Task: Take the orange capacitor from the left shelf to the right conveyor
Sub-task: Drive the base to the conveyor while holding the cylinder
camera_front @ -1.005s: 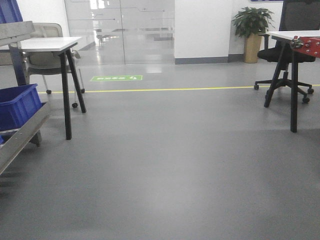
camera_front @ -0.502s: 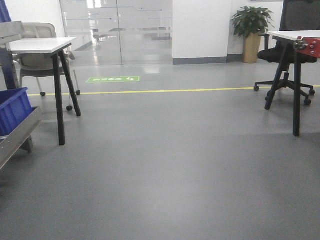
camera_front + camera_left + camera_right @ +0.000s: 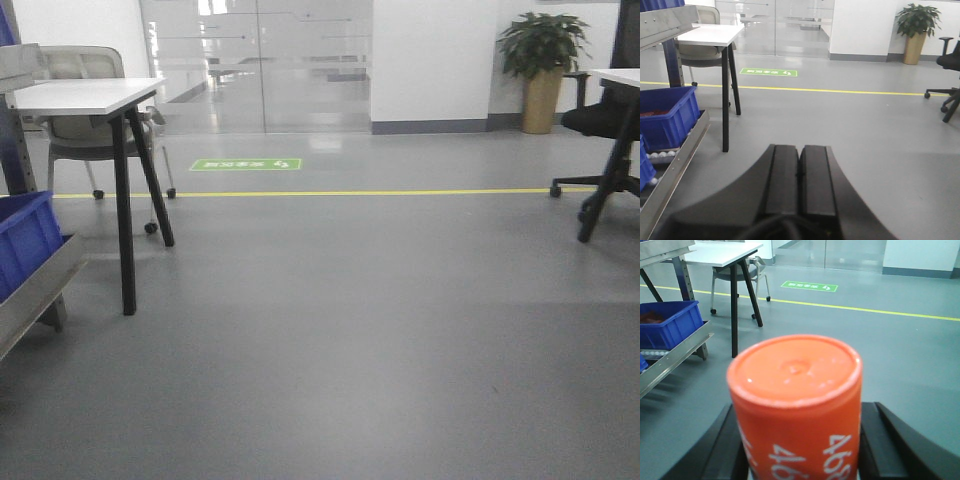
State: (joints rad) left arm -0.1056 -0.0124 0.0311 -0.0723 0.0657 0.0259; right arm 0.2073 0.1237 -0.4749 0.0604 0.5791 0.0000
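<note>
Capacitor (image 3: 795, 405): orange cylinder, flat dimpled top, white "4680" print inverted.

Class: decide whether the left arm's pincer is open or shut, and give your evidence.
Shut. On the left pincer, the two black fingers meet along a thin seam, nothing between them.

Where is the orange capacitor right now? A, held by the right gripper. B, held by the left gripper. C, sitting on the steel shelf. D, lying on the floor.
A: the right wrist view shows the orange capacitor upright between the dark fingers of the right gripper, while the left gripper has its fingers pressed together on nothing.
</note>
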